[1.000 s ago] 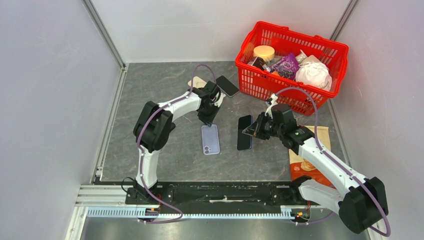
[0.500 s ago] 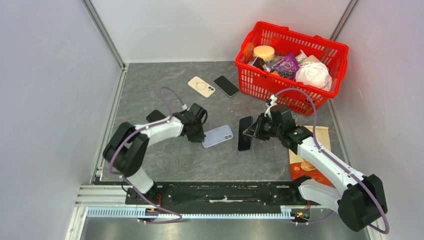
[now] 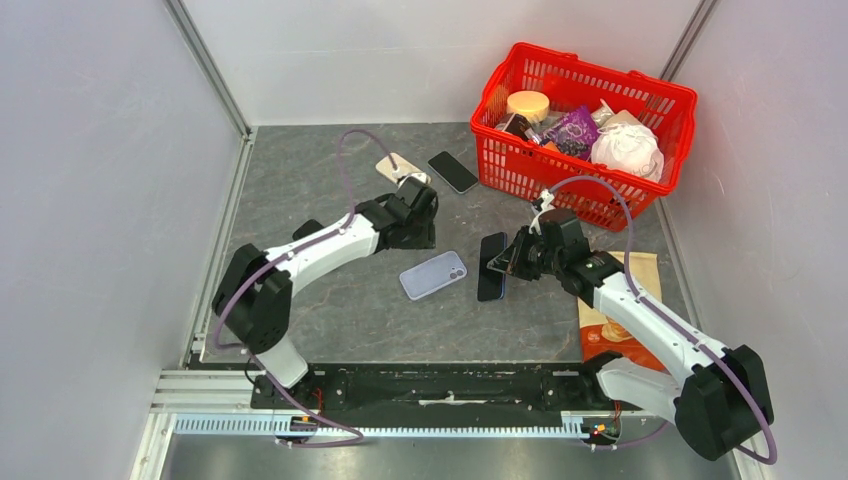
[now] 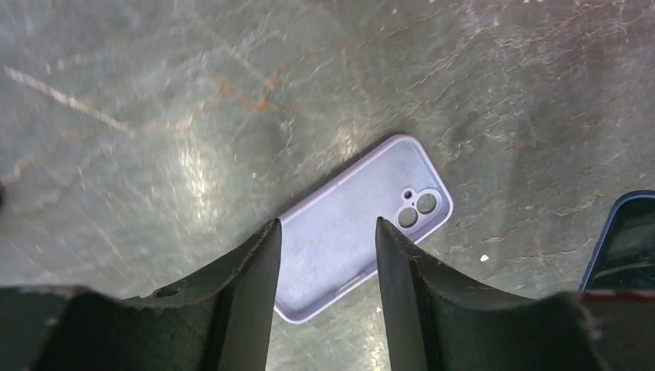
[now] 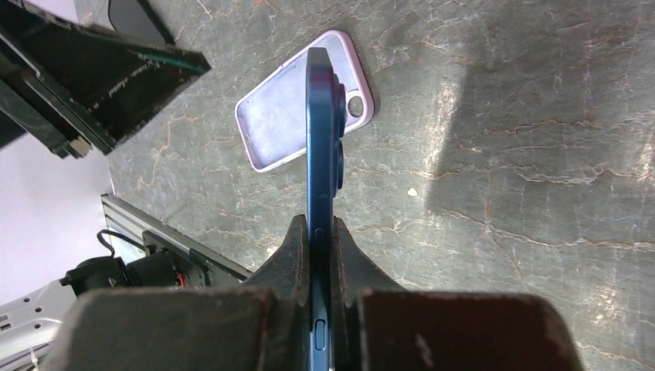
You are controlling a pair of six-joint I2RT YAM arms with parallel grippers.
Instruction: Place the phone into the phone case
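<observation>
Our right claw (image 5: 318,229) is clenched on the dark blue phone (image 5: 319,116), holding it on edge. The lilac phone case (image 5: 278,124) lies flat on the table just ahead of that claw. Our left claw (image 4: 327,236) is released and empty, hovering above the case without touching it.

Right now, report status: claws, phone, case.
Right claw shut on phone, edge up. Left claw open, clear of case. Case flat, nothing blocking it.
</observation>
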